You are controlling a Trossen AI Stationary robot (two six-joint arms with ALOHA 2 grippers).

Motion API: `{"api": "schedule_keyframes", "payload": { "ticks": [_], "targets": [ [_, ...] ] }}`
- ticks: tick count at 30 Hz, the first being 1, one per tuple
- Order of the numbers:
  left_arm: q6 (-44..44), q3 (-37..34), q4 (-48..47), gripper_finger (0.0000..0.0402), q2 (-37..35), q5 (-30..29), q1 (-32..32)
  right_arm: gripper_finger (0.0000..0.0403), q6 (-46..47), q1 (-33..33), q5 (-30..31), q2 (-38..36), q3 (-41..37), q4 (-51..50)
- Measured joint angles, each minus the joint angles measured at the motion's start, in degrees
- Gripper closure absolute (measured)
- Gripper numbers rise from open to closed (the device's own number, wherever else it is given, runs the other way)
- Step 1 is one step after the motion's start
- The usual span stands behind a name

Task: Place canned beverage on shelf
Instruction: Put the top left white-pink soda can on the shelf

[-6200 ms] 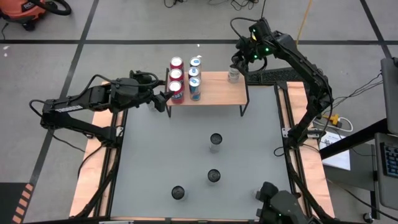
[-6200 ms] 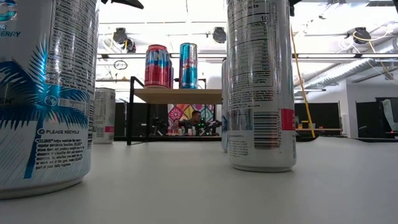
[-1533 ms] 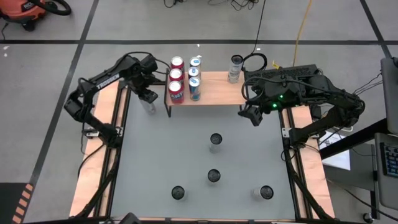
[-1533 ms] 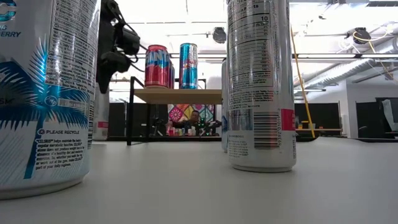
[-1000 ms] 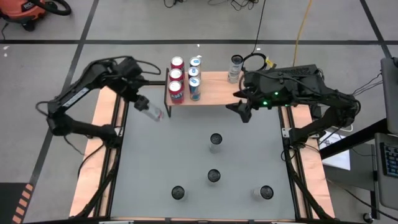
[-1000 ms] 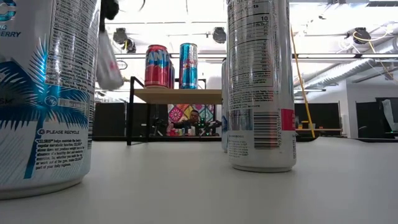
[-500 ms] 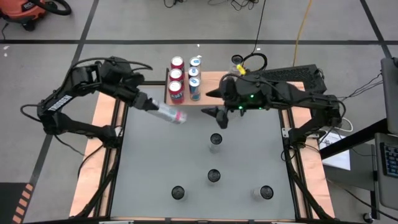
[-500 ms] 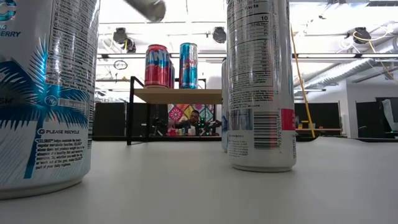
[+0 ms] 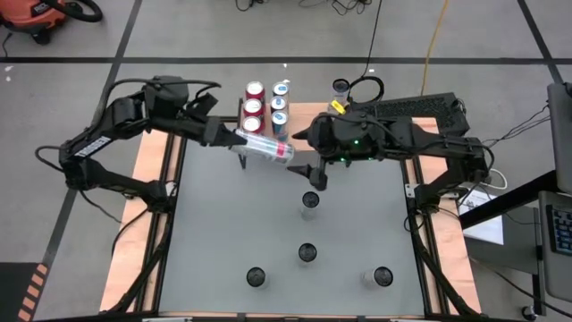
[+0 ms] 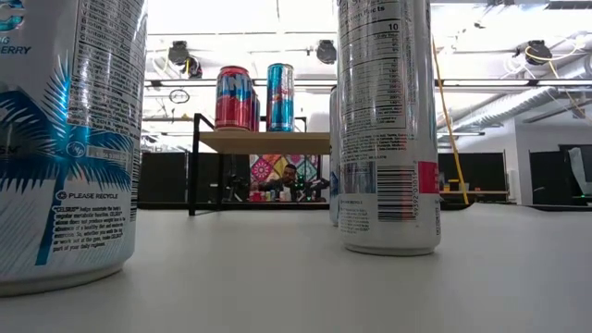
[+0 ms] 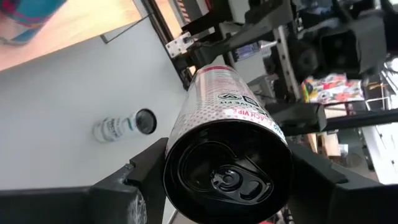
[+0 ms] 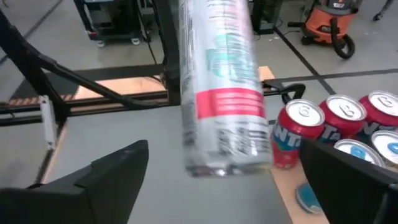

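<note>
Sideways can [image 9: 264,148] between left jaws

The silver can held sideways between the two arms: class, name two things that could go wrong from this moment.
1. The left gripper holds the silver can by one end, lying sideways in the air; it could slip and drop onto the table.
2. The open right gripper faces the can's free end beside the shelf; a misjudged handover might knock the cans on the shelf.
</note>
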Motion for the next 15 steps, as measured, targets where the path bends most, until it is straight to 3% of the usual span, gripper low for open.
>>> {"api": "schedule_keyframes", "payload": {
  "ticks": [9,15],
  "targets": [
    [-0.05,-0.01,3.44,0.0168,3.12,0.03,-1.07,0.0013,-4.77,-0.21,1.56,2.50,0.02,0.09],
    [-0.09,-0.02,4.73,0.0166,4.24,0.25,-1.95,0.0063,-5.70,-0.28,1.61,3.45,0.02,0.42]
  ]
}}
